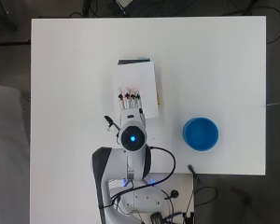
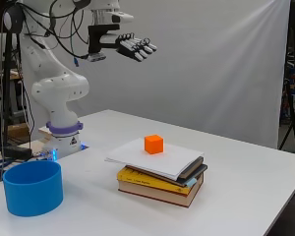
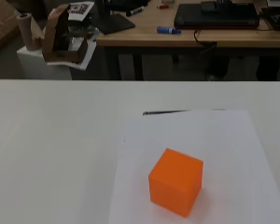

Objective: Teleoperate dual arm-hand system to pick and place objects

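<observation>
The hand (image 2: 135,47) hung high above the table (image 2: 246,177), its fingers straight and held side by side, reaching out level and holding nothing — in the overhead view it sat over the near part of the book stack, hiding the cube from that camera. The orange cube (image 2: 154,144) rested upright on the white top sheet (image 2: 157,158) of a stack of books (image 2: 160,184) near the middle of the table; the wrist view looked down at it from well above, showing the orange cube sitting on the sheet with bare white around it on all sides. The blue bowl (image 2: 33,188) stood by itself on the table, well apart from the books and off toward the arm's right, and as far as the overhead view showed there was nothing inside it. Judging from how things lay, the picking had not begun: the cube was untouched on its perch and no finger was anywhere near it. What remained looked like nearly all of the job — bringing the hand down to the cube, closing the fingers and thumb round it, lifting it off the sheet and carrying it across, most likely to the bowl, though the task sentence did not name a destination. The top sheet seemed likely to slide if nudged, so the descent probably called for some care
</observation>
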Action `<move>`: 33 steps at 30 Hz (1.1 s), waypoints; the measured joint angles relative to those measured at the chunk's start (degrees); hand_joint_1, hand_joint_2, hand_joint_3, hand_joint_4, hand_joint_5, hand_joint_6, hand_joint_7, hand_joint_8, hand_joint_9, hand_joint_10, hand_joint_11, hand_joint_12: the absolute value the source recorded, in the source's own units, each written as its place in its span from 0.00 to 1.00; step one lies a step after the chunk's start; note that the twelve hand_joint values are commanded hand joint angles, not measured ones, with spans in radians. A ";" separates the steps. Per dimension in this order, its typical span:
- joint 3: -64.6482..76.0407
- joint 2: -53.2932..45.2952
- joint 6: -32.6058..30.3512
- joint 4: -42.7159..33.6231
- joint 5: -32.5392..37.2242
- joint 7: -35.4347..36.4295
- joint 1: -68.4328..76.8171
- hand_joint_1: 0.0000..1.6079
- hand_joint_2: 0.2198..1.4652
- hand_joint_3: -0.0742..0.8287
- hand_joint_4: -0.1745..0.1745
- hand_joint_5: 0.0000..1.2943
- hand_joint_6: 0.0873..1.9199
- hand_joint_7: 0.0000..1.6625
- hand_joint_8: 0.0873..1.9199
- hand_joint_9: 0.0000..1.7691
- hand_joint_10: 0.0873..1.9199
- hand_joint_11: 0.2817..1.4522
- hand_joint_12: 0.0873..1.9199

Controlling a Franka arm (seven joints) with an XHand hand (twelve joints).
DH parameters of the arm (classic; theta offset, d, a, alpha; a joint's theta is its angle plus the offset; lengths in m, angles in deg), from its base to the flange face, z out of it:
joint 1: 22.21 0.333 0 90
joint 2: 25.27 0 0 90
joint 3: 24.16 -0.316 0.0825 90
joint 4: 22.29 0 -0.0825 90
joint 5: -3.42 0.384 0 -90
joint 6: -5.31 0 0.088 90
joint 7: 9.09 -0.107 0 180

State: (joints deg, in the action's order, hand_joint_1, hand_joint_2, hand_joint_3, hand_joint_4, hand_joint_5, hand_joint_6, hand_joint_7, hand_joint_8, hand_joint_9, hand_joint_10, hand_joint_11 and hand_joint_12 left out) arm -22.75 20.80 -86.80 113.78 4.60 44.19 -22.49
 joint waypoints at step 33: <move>5.93 -21.24 -58.40 26.54 18.32 16.97 1.36 0.18 0.61 0.09 0.57 0.14 0.00 0.16 0.00 0.25 0.00 0.23 0.00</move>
State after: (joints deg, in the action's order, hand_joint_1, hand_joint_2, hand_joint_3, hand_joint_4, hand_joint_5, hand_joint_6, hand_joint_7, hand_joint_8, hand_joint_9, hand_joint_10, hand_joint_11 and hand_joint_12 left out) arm -16.83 -0.44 -145.19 140.31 22.92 61.16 -21.12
